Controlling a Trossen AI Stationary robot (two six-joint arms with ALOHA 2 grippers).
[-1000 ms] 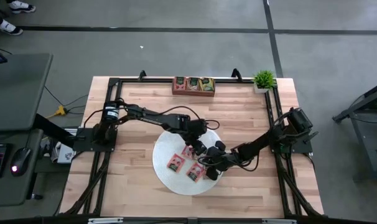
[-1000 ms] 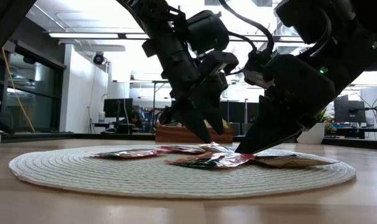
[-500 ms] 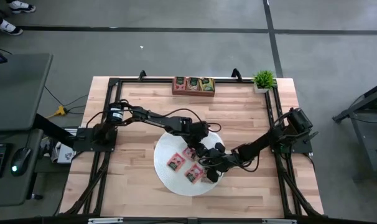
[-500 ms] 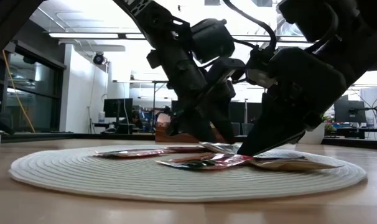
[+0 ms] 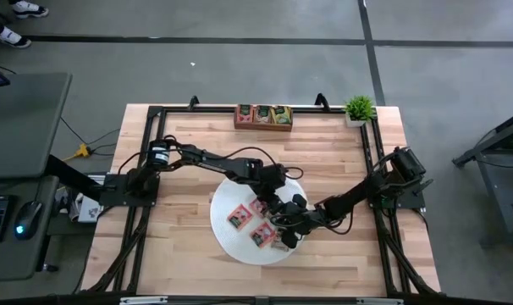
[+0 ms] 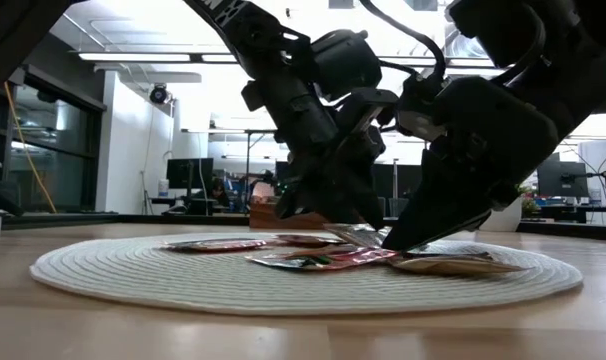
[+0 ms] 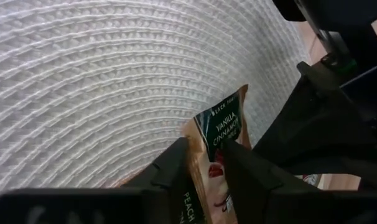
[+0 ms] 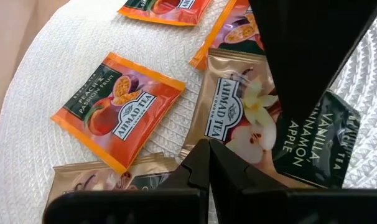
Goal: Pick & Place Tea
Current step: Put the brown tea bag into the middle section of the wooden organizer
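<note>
White woven mat on wooden table; perhaps an office behind.

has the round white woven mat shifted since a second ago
Yes. In the low view the round white woven mat has slid right: its left edge sits farther from the picture's left side, and nearer the fixed brown wooden tray behind.
</note>
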